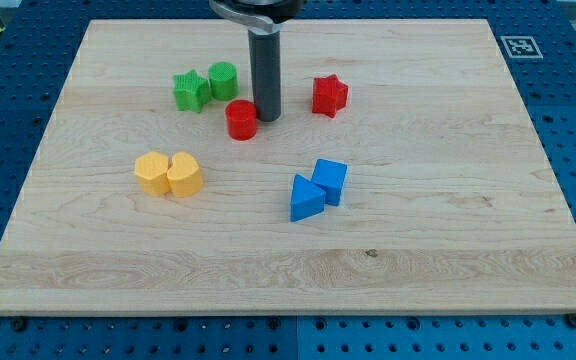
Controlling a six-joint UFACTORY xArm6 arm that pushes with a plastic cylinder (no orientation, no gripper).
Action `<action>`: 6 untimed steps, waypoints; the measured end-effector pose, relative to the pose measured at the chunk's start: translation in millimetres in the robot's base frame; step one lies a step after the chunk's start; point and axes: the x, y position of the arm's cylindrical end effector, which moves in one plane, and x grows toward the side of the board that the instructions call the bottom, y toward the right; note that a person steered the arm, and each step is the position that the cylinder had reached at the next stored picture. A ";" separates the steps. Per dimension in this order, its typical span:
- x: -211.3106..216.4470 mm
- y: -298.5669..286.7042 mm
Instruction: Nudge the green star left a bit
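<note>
**Tip Beside the Red Round Block, Green Star Off to the Left**

On the far half of the wooden board (418, 250), my tip (267, 119) stands on the wood just to the right of the red round block (241, 119); the two look like they touch, or very nearly; the dark rod goes straight up from there and out of the view's top.

The green star (189, 90) sits to the left of the tip, a little farther back; the green round block (223, 79) is right beside it on its right, and they seem to touch; the red round block lies between the tip and the two green ones, a bit nearer to us.

To the right of the tip, a small way off, is the red star (329, 95); it stands alone.

Nearer to us on the left are two yellow blocks, the left yellow block (152, 172) and the right yellow block (184, 174); they press side by side; I cannot tell their exact shapes.

Nearer to us on the right are the blue cube (329, 181) and the blue triangle block (306, 198); they touch too.

There is no hand on this arm, only the rod, so there is nothing to be apart or together.
</note>
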 end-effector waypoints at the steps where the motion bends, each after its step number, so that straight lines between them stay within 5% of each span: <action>1: 0.0 -33.0; 6: -36.1 -74.5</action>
